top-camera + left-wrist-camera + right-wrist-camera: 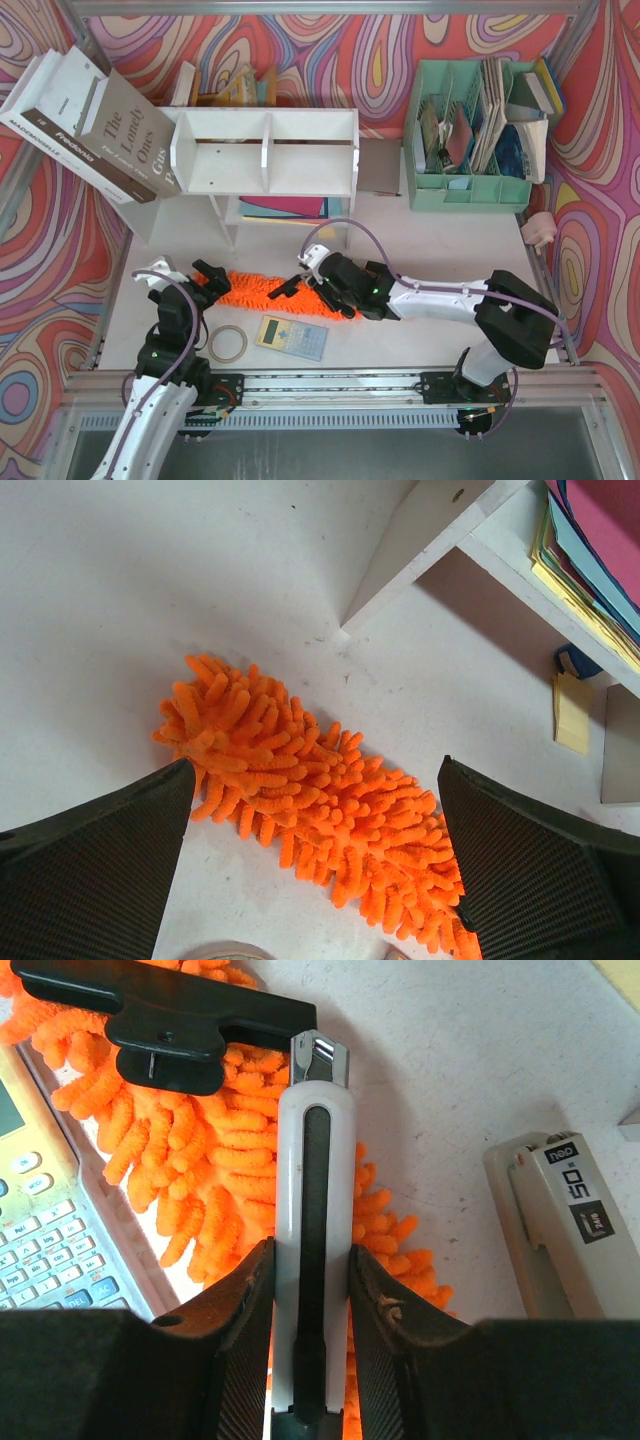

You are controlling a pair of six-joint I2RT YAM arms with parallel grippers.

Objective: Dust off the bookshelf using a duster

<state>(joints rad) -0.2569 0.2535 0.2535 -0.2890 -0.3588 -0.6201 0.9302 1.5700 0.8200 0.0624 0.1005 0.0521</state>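
Bright-orange fluffy chenille duster [262,285] lies flat on the white tabletop [450,240], directly under my right pincer [308,1260] and mostly to its left. This pincer is closed on a white plastic handle with a dark strip [312,1160], and both pads touch its sides. I judge the handle belongs to the duster, so a grip here lets me lift and steer the fluffy part. The right arm reaches low and far to the left, forearm nearly level. The left pincer [315,770] hangs wide open above the duster's other end and holds nothing. The white two-tier board bookshelf [265,150] stands beyond both pincers, not yet dusted.
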